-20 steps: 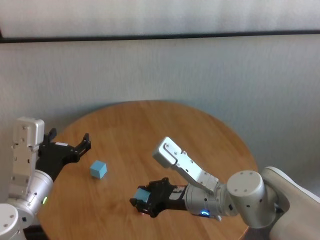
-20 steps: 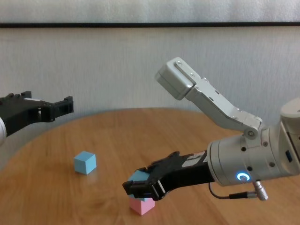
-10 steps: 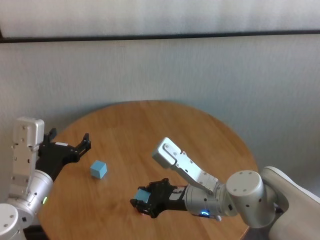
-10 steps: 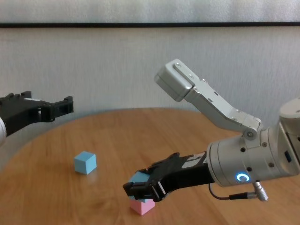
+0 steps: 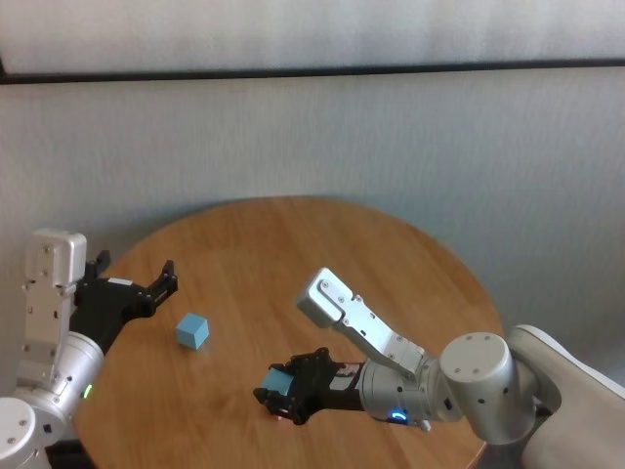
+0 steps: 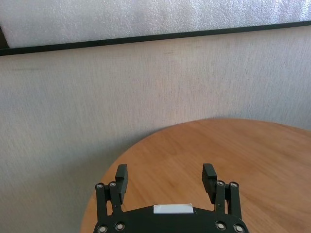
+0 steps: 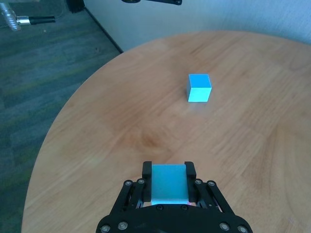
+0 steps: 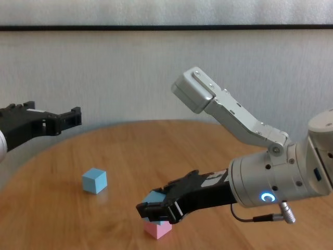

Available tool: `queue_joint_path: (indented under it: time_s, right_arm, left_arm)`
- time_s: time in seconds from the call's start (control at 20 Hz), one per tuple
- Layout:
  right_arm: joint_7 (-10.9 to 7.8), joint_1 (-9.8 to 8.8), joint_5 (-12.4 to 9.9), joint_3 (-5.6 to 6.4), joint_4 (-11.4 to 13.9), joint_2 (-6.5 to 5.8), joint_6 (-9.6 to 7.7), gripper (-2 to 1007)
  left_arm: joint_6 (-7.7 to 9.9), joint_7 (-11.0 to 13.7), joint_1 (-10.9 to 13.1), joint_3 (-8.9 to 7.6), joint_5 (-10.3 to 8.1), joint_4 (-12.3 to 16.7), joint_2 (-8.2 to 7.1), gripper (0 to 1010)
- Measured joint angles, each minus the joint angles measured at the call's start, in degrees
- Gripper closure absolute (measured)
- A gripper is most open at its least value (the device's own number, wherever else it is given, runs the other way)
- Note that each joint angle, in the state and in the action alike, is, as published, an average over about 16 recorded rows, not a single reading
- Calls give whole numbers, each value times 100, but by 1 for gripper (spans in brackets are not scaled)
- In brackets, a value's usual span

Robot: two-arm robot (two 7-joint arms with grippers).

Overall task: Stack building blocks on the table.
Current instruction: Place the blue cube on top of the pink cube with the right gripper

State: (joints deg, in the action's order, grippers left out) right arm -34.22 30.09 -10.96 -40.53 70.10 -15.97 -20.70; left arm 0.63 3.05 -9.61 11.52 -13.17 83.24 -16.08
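My right gripper [image 8: 158,205] is shut on a light blue block [image 8: 153,197] and holds it right on top of the pink block [image 8: 157,228], which stands on the brown round table [image 8: 156,151] near its front. The held block also shows in the head view [image 5: 278,381] and between the fingers in the right wrist view [image 7: 168,183]. The second light blue block [image 8: 94,180] sits alone on the table to the left; it shows in the head view [image 5: 192,331] and right wrist view [image 7: 199,87]. My left gripper [image 8: 73,117] is open and empty, hovering over the table's left edge.
A pale wall with a dark rail runs behind the table [image 5: 322,147]. The table's edge drops to grey floor [image 7: 43,82] on the left.
The right gripper has stayed in place with the light blue block, still holding it on the pink block. The left arm has not moved.
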Motion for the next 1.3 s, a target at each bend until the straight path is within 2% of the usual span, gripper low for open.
queue_joint_path:
  time_s: [0.75, 1.3]
  right_arm:
    - [57, 5, -80, 64, -156, 95, 66, 635]
    - [55, 53, -74, 63, -278, 154, 84, 634]
  left_arm:
    - [0, 0, 0, 0, 0, 0, 0, 10]
    - [0, 0, 0, 0, 0, 0, 0, 10]
